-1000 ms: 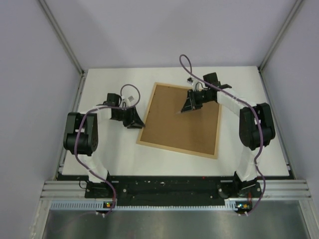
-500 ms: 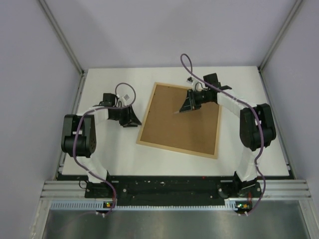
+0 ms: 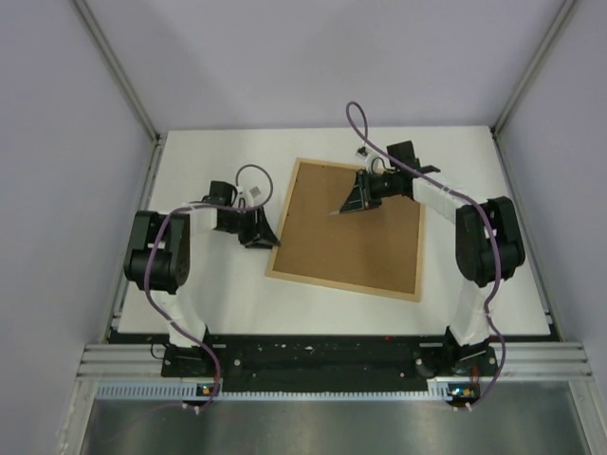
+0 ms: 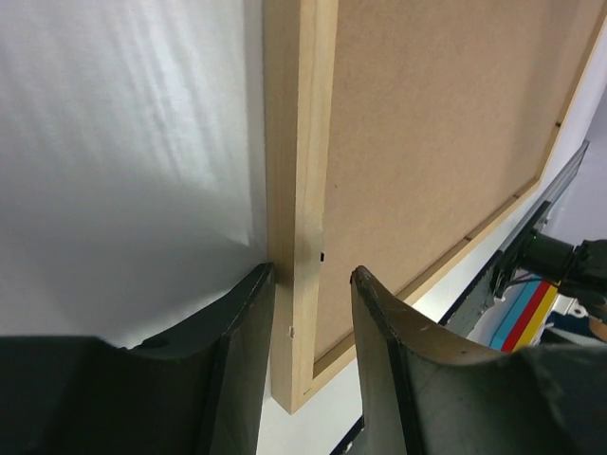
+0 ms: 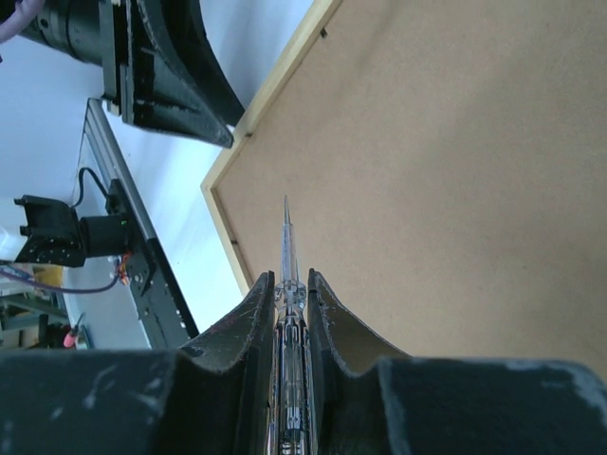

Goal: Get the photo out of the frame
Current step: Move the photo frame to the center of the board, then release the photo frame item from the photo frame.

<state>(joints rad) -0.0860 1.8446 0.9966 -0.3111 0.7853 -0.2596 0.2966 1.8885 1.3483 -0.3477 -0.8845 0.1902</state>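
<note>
Wood: one frame [image 4: 299,190]; left pincer [image 4: 311,275] open astride it, right pincer [image 5: 287,277] clamping one thin tool [image 5: 285,237].

Brown backing board [image 3: 346,237] lies flat over the white table [image 3: 199,284], a thin clear pointed tool [image 5: 286,256] above it

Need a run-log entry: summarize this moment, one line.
left end effector open, straddling face-down frame edge | right end effector shut on pointed tool
</note>
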